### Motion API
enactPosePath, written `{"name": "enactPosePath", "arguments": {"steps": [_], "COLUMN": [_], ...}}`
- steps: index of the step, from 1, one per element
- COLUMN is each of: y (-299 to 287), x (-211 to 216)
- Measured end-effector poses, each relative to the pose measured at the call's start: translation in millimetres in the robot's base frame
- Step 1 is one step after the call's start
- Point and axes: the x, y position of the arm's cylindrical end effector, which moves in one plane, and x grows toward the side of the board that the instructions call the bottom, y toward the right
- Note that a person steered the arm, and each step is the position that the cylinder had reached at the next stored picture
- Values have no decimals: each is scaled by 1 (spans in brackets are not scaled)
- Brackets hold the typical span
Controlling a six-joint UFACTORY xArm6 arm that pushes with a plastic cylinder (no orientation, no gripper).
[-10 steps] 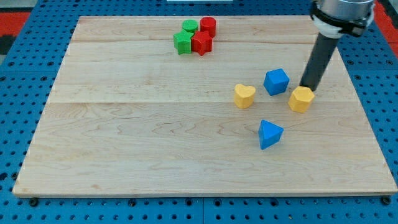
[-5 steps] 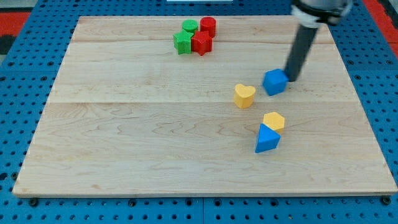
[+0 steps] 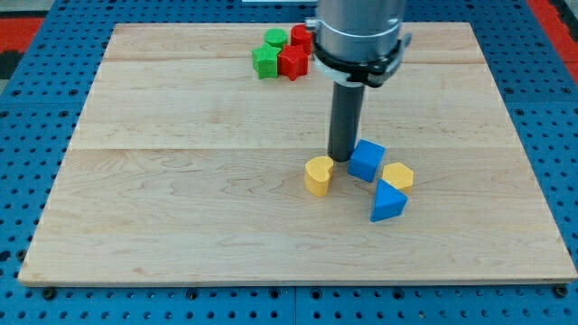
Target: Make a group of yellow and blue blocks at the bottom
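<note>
Tip: my tip [image 3: 340,159] (a bare rod, nothing to open or clamp) sits right of centre, between two blocks.
Yellow heart [image 3: 317,175]: just lower left of it.
Blue cube [image 3: 366,161]: just right.
Yellow hexagon [image 3: 397,175], blue triangle [image 3: 388,200]: further right, lower.

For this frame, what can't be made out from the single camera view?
- Contact: my tip stands between the yellow heart block and the blue cube; touching either cannot be told.
- Rear red block: its right side is covered by the arm's housing, so its shape is unclear.
- Rear green block: partly behind the front green block.
- Yellow hexagonal block: lower part hidden by the blue triangular block.
</note>
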Motion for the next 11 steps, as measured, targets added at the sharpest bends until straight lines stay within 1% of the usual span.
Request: {"name": "enactPosePath", "arguments": {"steps": [1,2,3,4,5,6,7,8,9,10,11], "y": [-78,-84,-62,-4,15,-27,-51,16,21,44,32], "x": [-35,-4,15,20,22,12,-46,-71,-21,-4,-37]}}
